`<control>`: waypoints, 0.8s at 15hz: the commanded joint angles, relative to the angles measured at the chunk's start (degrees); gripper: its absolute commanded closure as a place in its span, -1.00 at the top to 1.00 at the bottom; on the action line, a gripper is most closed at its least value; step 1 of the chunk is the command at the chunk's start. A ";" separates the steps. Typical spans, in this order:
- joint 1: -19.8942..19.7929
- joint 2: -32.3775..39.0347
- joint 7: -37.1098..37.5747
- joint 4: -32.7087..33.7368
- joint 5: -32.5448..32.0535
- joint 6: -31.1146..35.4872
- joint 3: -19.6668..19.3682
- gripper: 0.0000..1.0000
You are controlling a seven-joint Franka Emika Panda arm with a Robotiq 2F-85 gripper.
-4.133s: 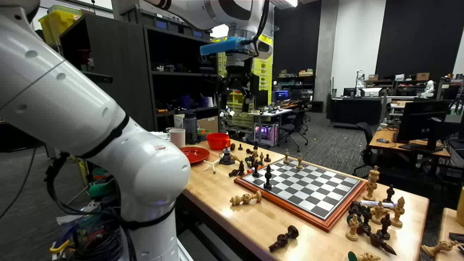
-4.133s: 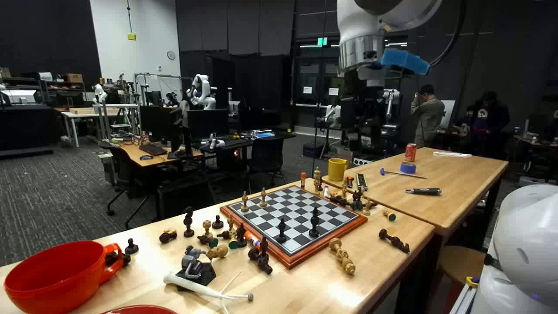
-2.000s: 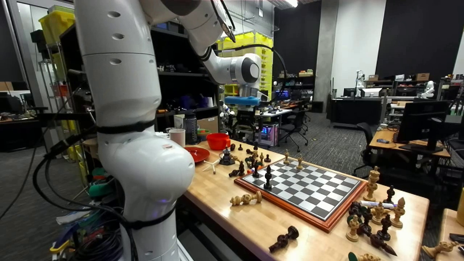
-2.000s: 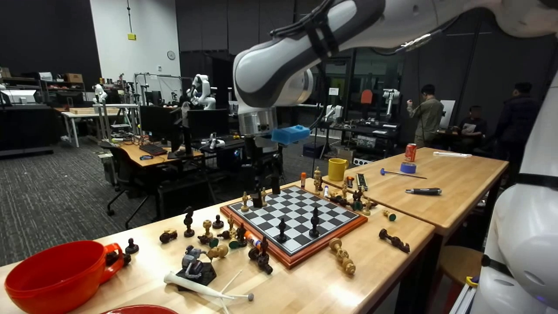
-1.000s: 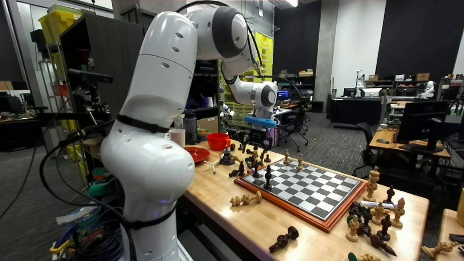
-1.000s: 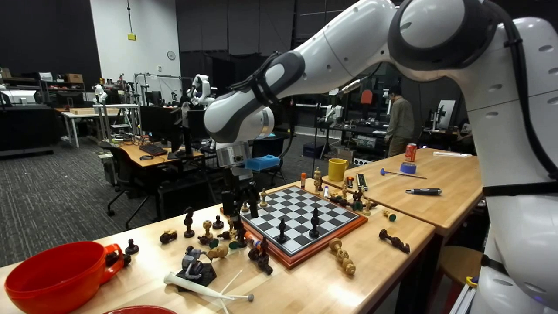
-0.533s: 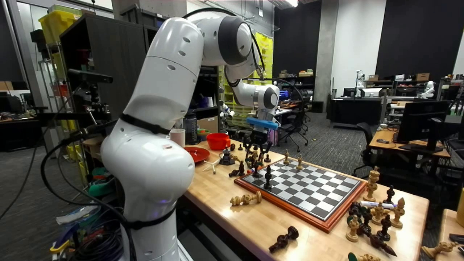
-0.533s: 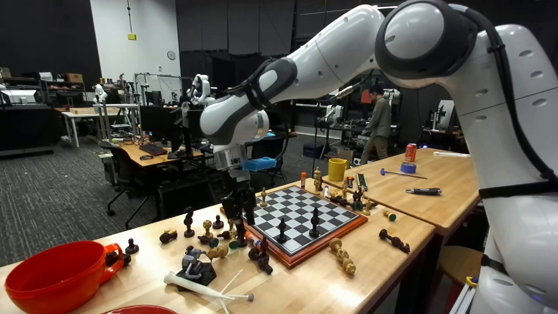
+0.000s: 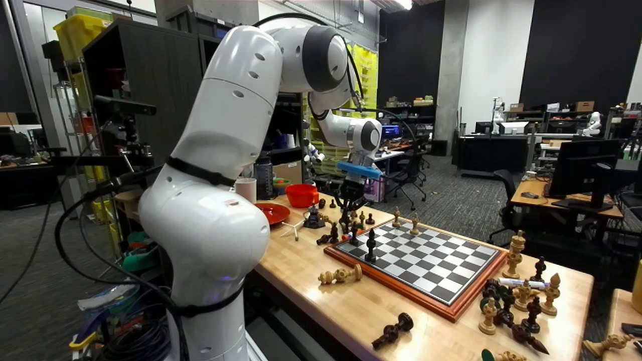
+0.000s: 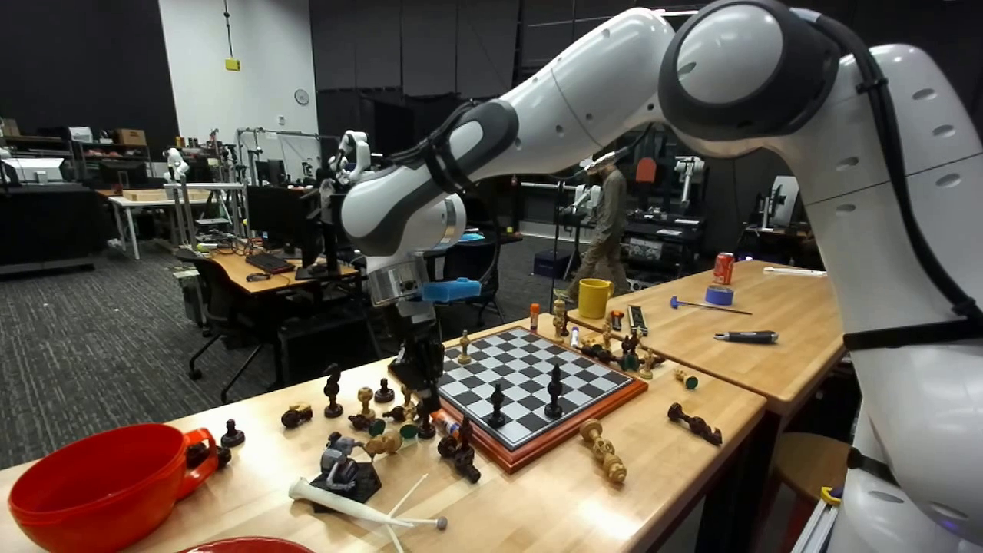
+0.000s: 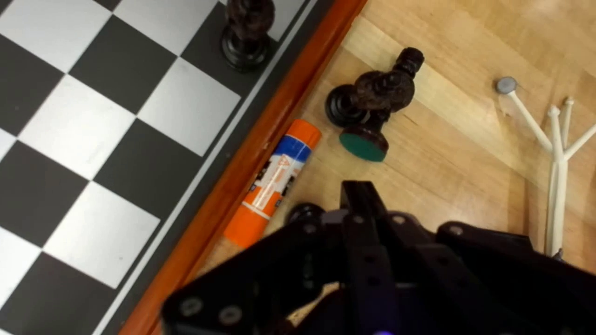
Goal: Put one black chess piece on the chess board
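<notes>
The hand (image 10: 432, 403) looks clenched at a black chess piece (image 10: 425, 427), grip unclear; the chess board (image 10: 524, 375) lies just to their right.

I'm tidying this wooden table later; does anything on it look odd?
Yes: a cylindrical orange, white and blue tube lies beside the checkered, wood-bordered chess board, odd among dark chess pieces. A pale wooden piece lies sideways, not upright.

Wooden table (image 10: 537, 507) with chess board (image 9: 426, 255), scattered chess pieces (image 9: 392, 331), red cup (image 10: 100, 484).
</notes>
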 commanded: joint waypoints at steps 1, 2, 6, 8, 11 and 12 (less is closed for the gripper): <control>0.63 -1.15 -0.23 0.39 -0.03 -2.62 0.38 -0.76; 0.75 -1.22 -0.11 0.48 -0.13 -2.98 0.40 -0.46; 0.95 -1.13 0.07 1.08 -0.39 -3.62 0.41 0.04; 0.98 -0.98 -0.02 1.57 -0.45 -3.79 0.42 0.28; 1.02 -0.51 -0.10 2.43 -0.60 -4.00 0.39 0.72; 1.04 -0.16 -0.12 2.88 -0.72 -4.13 0.34 0.86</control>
